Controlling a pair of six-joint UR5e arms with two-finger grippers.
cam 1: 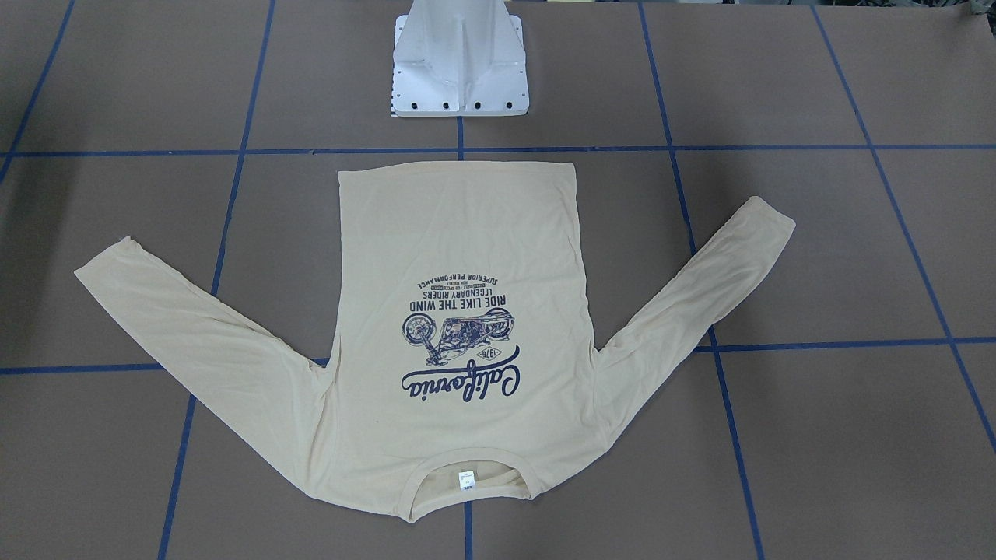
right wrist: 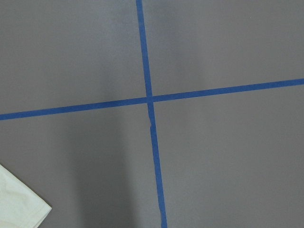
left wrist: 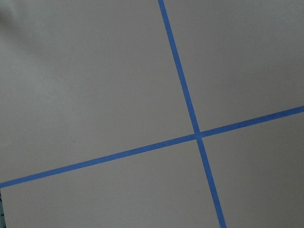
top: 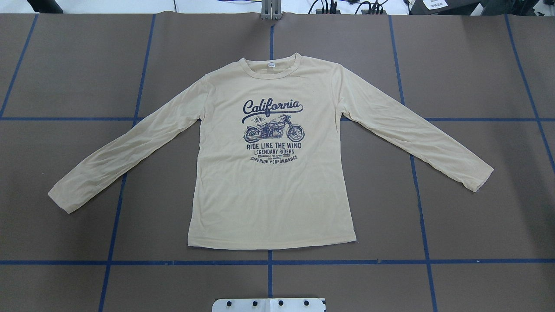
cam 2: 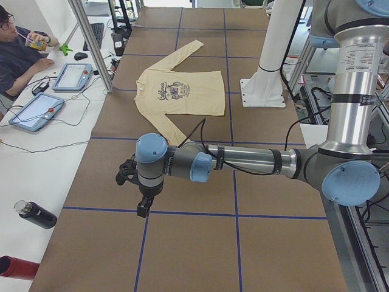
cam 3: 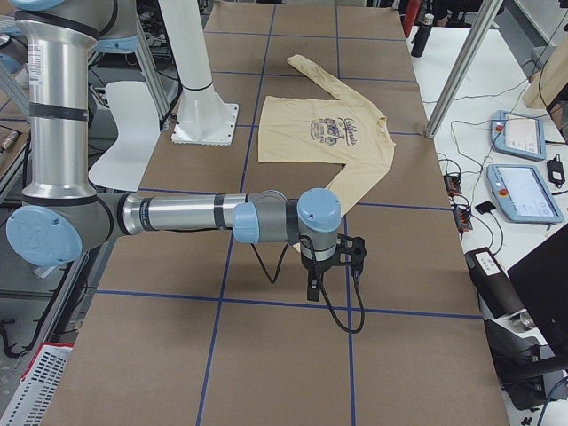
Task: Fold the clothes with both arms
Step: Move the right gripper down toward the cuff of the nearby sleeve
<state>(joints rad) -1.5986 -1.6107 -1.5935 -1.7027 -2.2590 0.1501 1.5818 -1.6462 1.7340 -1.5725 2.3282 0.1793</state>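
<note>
We're right at the start. The shirt (top: 269, 203) lies flat in the middle of the surface (top: 65, 65), print up, with its collar toward the edge far from the robot and its hem toward the edge by the pedestal (cam 1: 459, 70). The left sleeve (top: 125, 149) and right sleeve (top: 412, 130) angle out toward the two ends of the surface, fully spread. We see no fold anywhere, so we judge the whole job is ahead: sleeves in, sides over, hem up to collar.

The left arm (cam 2: 243, 161) reaches out high over bare surface near the left end. Its end effector (cam 2: 143, 210) points down, carries nothing and looks clear of the cloth. Its wrist camera gives us only blue tape lines (left wrist: 190, 109). The right end effector (cam 3: 312, 288) hangs the same way near the right end, close to the right cuff (right wrist: 19, 206) but off it. Only the side cameras catch them, so we cannot tell whether either one is spread or pressed together.
</note>
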